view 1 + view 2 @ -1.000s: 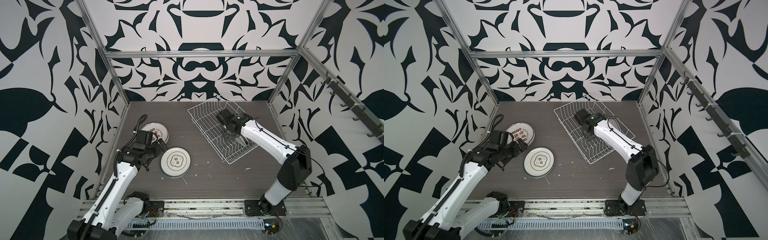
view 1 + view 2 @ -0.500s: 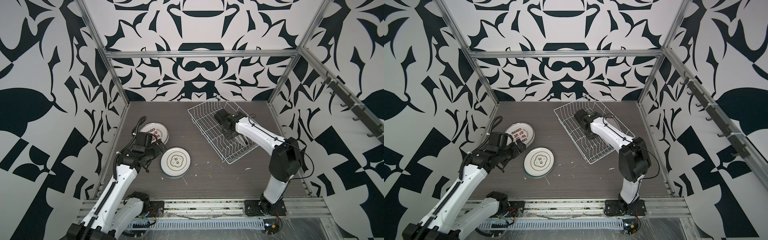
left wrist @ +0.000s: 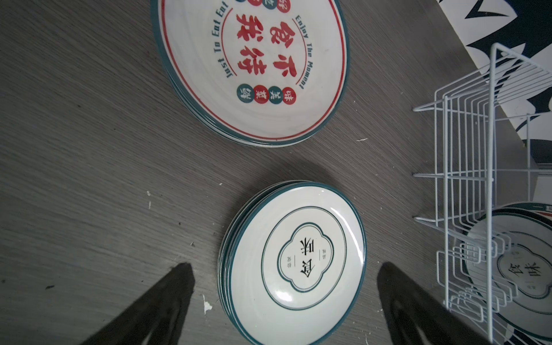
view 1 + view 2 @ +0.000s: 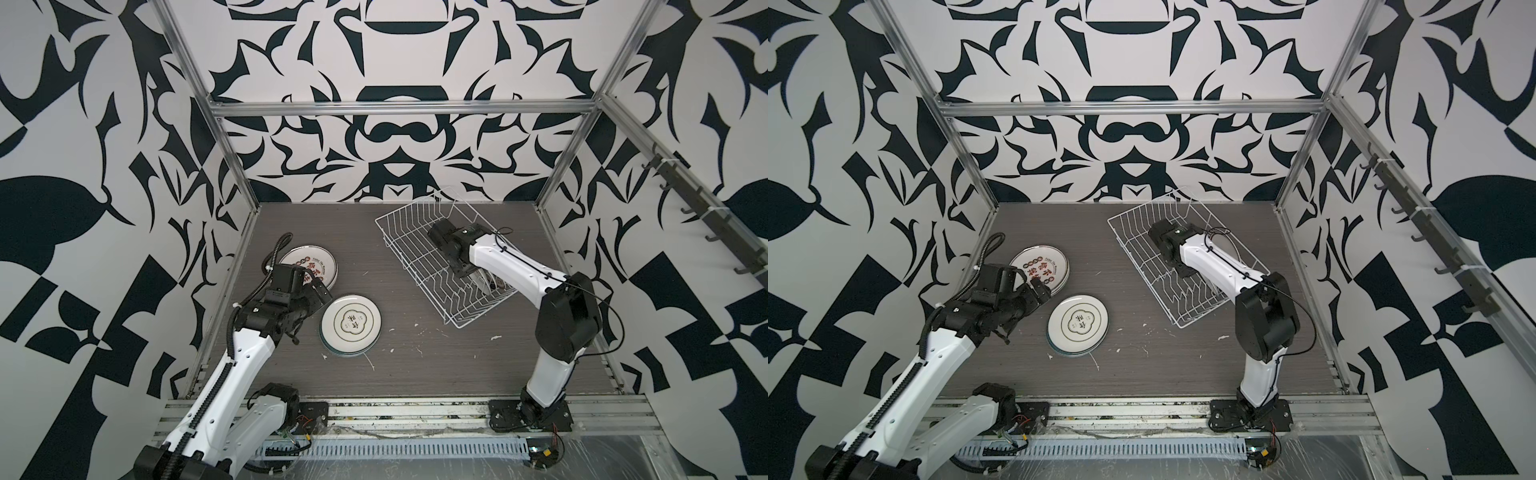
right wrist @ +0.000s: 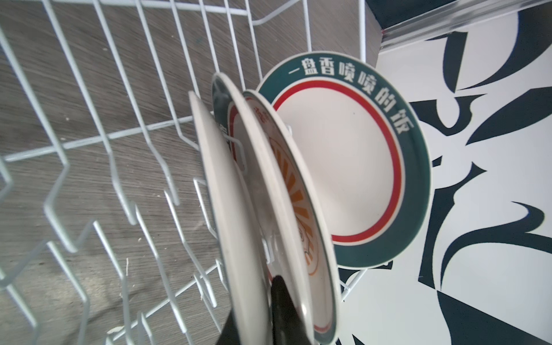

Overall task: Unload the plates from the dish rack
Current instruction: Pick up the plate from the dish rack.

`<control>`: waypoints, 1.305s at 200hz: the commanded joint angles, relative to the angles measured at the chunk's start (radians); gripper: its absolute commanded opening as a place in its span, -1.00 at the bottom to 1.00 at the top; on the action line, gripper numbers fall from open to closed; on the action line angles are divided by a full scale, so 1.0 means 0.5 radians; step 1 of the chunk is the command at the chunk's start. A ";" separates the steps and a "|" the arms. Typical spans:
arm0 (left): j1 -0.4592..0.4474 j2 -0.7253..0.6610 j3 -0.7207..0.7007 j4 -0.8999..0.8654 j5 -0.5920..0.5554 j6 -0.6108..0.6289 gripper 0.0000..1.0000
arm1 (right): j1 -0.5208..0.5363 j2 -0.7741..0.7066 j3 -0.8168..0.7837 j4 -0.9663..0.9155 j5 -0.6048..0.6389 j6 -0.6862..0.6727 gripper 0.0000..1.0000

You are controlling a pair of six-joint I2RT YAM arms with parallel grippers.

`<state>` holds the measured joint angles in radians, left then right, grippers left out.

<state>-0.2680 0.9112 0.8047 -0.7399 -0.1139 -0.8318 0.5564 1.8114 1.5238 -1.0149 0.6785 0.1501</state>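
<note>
Right wrist view. Right gripper (image 5: 254, 304) pinched on the rim of the nearest plate (image 5: 218, 185). One dark finger (image 5: 282, 301) sits between it and the sunburst plate (image 5: 298, 191), the other on its opposite face. We count four plates upright in the dish rack (image 5: 89, 140): the nearest plate, a green-rimmed plate (image 5: 220, 89) mostly hidden behind it, the sunburst plate, and the green-banded plate (image 5: 352, 161) last in the row. Whether the hidden one is caught in the pinch too, we cannot tell.

Left wrist view. Left gripper (image 3: 285, 265) spread wide, holding nothing, above the table (image 3: 89, 149). Between its fingers we see the clover-print stack (image 3: 295, 257), and past that the red-character stack (image 3: 254, 68). Both lie flat on the table, apart from each other. The dish rack stands further off, with a clover-print plate showing through its wires.

Top views. In both top views the dish rack (image 4: 411, 232) (image 4: 1138, 232) sits skewed at the table's far right. The right gripper (image 4: 467, 274) reaches down into its middle. The two stacks lie left of centre, with the left gripper (image 4: 318, 286) near both.
</note>
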 commanded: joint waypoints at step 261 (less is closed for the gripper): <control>-0.003 -0.025 -0.106 0.292 0.213 0.095 0.99 | 0.233 -0.444 0.311 -0.148 0.128 0.038 -1.00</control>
<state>-0.2680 0.8982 0.7712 -0.6319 -0.0788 -0.8093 0.6521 1.6478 1.6138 -1.0946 0.7433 0.1303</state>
